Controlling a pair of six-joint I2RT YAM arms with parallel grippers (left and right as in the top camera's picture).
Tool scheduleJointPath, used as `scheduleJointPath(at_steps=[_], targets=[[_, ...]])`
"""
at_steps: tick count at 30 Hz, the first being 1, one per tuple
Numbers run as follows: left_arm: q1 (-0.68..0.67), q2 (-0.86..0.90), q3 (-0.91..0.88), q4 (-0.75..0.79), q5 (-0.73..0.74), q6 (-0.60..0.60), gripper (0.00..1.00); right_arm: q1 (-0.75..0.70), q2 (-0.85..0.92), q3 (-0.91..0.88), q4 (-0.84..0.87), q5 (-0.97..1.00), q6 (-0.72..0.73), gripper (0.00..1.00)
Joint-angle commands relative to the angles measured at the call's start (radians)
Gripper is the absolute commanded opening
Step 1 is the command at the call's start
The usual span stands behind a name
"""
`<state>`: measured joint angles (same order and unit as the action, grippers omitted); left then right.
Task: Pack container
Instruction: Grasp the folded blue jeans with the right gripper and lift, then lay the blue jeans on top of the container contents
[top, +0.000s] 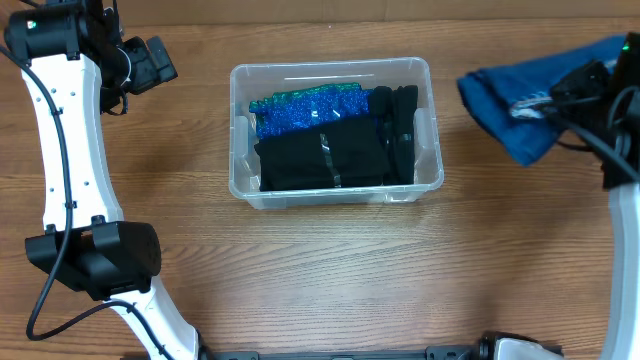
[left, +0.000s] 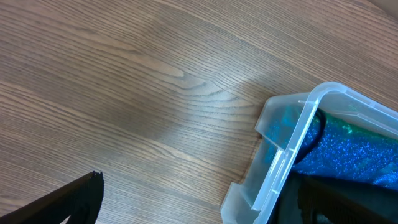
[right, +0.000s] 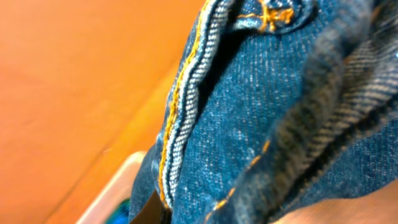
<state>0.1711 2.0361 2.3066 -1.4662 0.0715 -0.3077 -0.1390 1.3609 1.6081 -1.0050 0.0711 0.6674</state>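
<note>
r tool (top: 535, 102) pinching jeans (top: 495, 92) just right of bin (top: 237, 130), whose long axis runs l-r toward it.

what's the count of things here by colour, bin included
clear container: 1
blue denim garment: 1
glittery blue-green fabric: 1
black fabric: 2 as far as shows, the folded black piece and the black bundle by the bin's right wall
total: 5
</note>
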Motion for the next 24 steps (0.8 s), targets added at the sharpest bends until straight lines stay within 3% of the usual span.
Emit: scheduleJointPath(at_steps=[1,11,15,24], targets=[[0.003,-0.002,0.019,0.003,0.0,0.008,1.0,0.13,-0.117,0.079,0.076,0.077,0.1,0.04],[0.003,-0.002,0.019,0.004,0.0,0.008,1.0,0.731,0.006,0.078,0.088,0.584,0.702,0.04],[0.003,-0.002,0.019,0.004,0.0,0.008,1.0,0.89,0.139,0.078,0.214,0.706,0.718,0.04],[0.003,-0.002,0.019,0.004,0.0,0.008,1.0,0.976,0.3,0.078,0.377,0.714,0.732,0.04]])
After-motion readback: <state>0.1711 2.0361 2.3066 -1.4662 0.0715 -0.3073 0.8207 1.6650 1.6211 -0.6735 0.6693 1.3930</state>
